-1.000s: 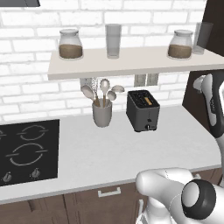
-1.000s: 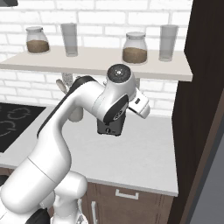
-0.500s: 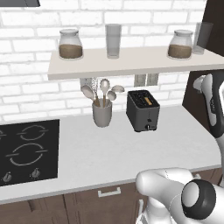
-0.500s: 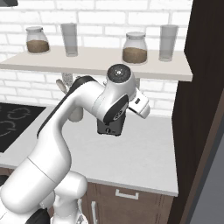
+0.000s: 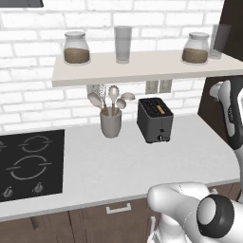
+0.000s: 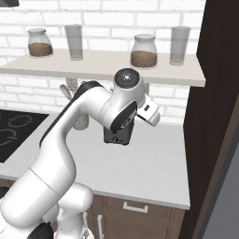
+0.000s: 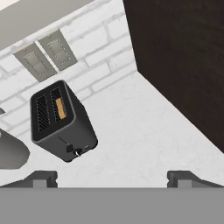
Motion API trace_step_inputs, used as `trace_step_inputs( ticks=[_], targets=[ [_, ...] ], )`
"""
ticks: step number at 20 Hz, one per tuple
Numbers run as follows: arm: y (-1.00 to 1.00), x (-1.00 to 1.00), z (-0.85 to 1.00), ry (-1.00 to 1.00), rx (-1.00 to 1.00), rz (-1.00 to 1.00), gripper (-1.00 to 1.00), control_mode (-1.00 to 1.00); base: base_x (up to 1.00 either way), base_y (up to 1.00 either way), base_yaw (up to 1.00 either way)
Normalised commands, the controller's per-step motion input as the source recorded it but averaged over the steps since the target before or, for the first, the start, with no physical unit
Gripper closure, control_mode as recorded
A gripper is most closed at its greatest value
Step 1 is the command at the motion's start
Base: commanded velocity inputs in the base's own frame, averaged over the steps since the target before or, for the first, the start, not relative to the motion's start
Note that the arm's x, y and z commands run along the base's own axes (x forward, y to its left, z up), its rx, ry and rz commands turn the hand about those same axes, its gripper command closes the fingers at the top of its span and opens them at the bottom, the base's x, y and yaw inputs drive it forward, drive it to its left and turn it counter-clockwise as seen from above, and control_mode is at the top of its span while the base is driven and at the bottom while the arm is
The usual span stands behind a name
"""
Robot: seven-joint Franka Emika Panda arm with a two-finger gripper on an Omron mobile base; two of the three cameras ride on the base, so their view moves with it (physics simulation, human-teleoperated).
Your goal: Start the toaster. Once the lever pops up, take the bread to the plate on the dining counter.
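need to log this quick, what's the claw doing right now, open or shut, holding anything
claw: open, holding nothing; it hangs over the counter, apart from the toaster.

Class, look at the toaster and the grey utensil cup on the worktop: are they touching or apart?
Apart. The left base view shows bare white worktop between the toaster and the utensil cup.

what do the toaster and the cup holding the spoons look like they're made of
The toaster looks like dark grey matte metal or plastic, with a black top: flat shading, no shine, so either could be right. The utensil cup looks like pale grey matte ceramic or stoneware: thick-looking wall, smooth, dull surface. Both are rendered, so neither material is certain.
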Motion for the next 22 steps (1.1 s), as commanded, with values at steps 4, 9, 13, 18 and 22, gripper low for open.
trace_step_inputs(
  ticks=[4,9,13,18,22],
  targets=[
    [0.0,0.0,0.0,0.0,0.0,0.0,-1.0,-1.0,0.0,0.0,0.0],
    [0.0,0.0,0.0,0.0,0.0,0.0,-1.0,-1.0,0.0,0.0,0.0],
    [0.0,0.0,0.0,0.0,0.0,0.0,-1.0,-1.0,0.0,0.0,0.0],
    [0.0,0.0,0.0,0.0,0.0,0.0,-1.0,-1.0,0.0,0.0,0.0],
    [0.0,0.0,0.0,0.0,0.0,0.0,-1.0,-1.0,0.0,0.0,0.0]
  ],
)
